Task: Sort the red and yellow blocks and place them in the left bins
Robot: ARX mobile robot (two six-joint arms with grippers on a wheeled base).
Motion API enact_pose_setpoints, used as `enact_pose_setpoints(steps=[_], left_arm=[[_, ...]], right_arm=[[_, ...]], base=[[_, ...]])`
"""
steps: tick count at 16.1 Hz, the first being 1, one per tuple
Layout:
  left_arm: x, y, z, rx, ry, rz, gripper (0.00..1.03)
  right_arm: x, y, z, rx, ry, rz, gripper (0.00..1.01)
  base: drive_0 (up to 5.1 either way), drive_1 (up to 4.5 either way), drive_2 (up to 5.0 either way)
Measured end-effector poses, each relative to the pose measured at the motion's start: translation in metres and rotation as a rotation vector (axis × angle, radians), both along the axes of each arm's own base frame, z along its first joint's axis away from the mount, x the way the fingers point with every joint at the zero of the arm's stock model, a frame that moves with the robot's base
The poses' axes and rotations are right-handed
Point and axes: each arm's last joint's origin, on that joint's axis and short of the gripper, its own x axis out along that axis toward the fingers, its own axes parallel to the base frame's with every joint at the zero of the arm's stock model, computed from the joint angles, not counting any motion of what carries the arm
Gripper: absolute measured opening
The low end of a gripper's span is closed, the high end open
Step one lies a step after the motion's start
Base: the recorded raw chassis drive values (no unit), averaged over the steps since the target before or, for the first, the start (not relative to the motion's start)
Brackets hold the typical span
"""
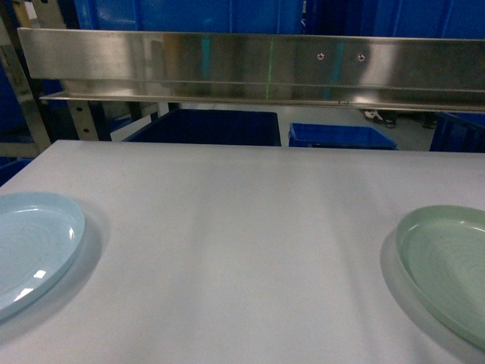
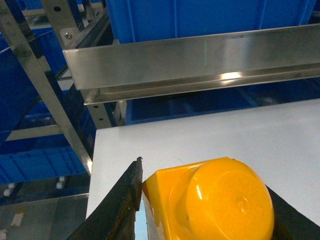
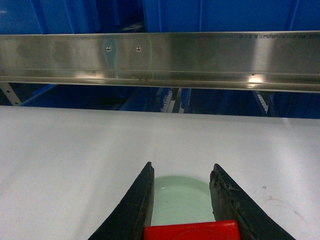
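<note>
In the left wrist view, the yellow block (image 2: 215, 200), orange-yellow with a round stud facing the camera, fills the space between the black fingers (image 2: 127, 200) of my left gripper (image 2: 207, 177), which is shut on it above the table's left edge. In the right wrist view, the red block (image 3: 191, 231) sits deep between the jaws of my right gripper (image 3: 182, 167), which is shut on it. It hangs over a pale green plate (image 3: 180, 197). Neither gripper shows in the head view. I cannot tell which blue crates are the left bins.
On the white table (image 1: 242, 250) a pale blue plate (image 1: 30, 246) lies at the left edge and the pale green plate (image 1: 447, 262) at the right. A steel rail (image 1: 250, 68) runs above the far edge. Blue crates (image 1: 341, 136) stand beyond it.
</note>
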Motion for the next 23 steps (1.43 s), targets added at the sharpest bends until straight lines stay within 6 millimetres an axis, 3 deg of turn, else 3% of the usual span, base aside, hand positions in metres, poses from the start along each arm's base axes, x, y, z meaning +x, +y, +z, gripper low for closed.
enact_pose_setpoints(steps=[7, 23], left_arm=[[-0.0010, 0.0035, 0.0027, -0.077, -0.017, -0.015, 0.47], [-0.0010, 0.0035, 0.0028, -0.078, -0.018, -0.015, 0.47]], right_arm=[[0.0000, 0.0000, 0.0000, 0.000, 0.000, 0.000, 0.28], [0.0000, 0.0000, 0.0002, 0.000, -0.002, 0.000, 0.28]], base=[[0.0, 0.00, 0.0], [0.0, 0.00, 0.0]])
